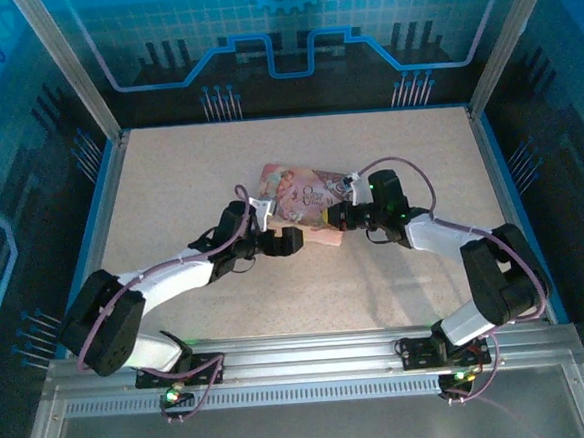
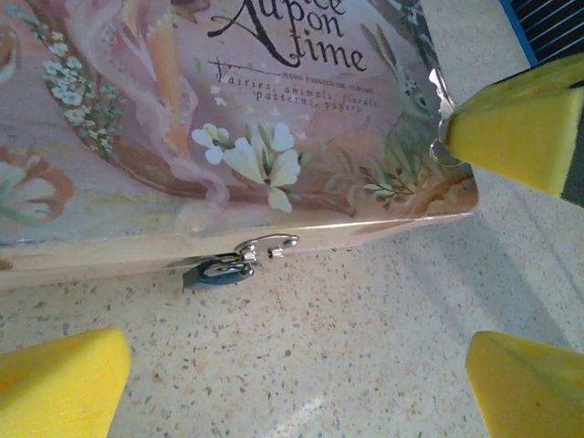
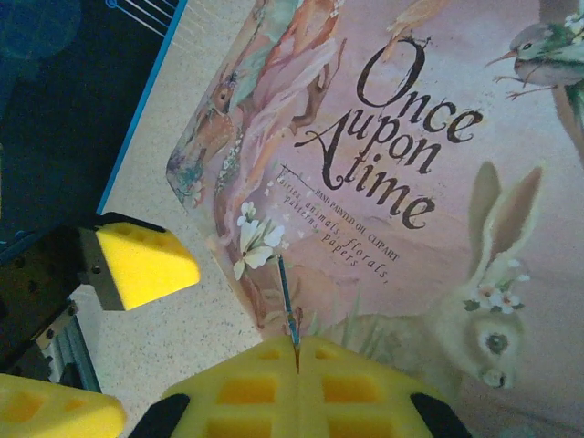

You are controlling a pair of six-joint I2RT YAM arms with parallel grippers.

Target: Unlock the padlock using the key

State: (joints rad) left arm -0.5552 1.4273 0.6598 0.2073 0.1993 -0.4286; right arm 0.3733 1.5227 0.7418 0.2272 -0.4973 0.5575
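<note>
A pink box with "Once upon a time" lettering on its lid is lying in the middle of a speckled table, between two robot arms reaching in from the near edge. The padlock, tiny and dark bluish, is hanging from a silver clasp on the box's near side wall, resting against that wall just above the tabletop. The left gripper is hovering just near of the padlock, facing it, its yellow pads standing wide apart and touching nothing. The right gripper is at the box's right near corner, its claw pressed together and clamped on the key, a thin sliver that is sticking out from between the pads and pointing across the lid toward the painted white flowers. From the left wrist, a wavy silver edge against the right gripper's pad is probably that same key.
</note>
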